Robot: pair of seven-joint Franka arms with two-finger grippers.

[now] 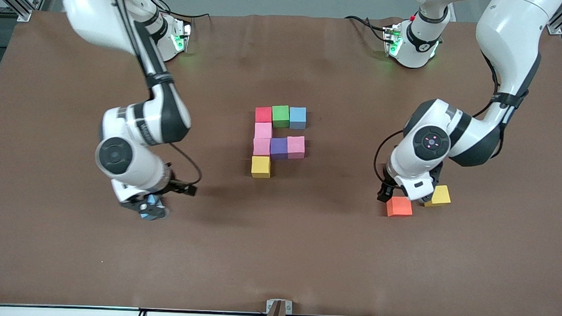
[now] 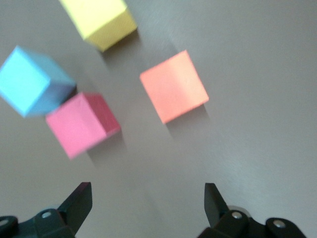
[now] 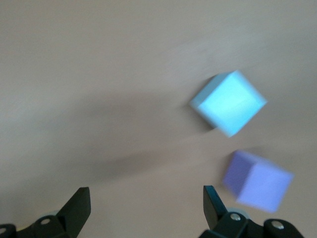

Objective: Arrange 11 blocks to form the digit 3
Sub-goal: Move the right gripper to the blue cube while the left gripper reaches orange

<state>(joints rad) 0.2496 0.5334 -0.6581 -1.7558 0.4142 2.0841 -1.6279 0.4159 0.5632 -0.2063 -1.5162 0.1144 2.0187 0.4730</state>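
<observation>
Brown cloth covers the counter (image 1: 305, 252). From the front, the partial digit 3 (image 1: 279, 139) is seen mid-counter, between both tools. The left tool (image 1: 408, 196) is held well above an orange block (image 1: 399, 206) and a yellow block (image 1: 440, 195); the right tool (image 1: 149, 208) is over a blue block (image 1: 152, 211). In the left wrist view, wide-open, empty fingers (image 2: 79, 201) are shown, with orange, pink (image 2: 81, 124), blue (image 2: 32, 82) and yellow cubes ahead. In the right wrist view, open, empty fingers (image 3: 77, 208) face blue and purple (image 3: 257, 181) cubes.
</observation>
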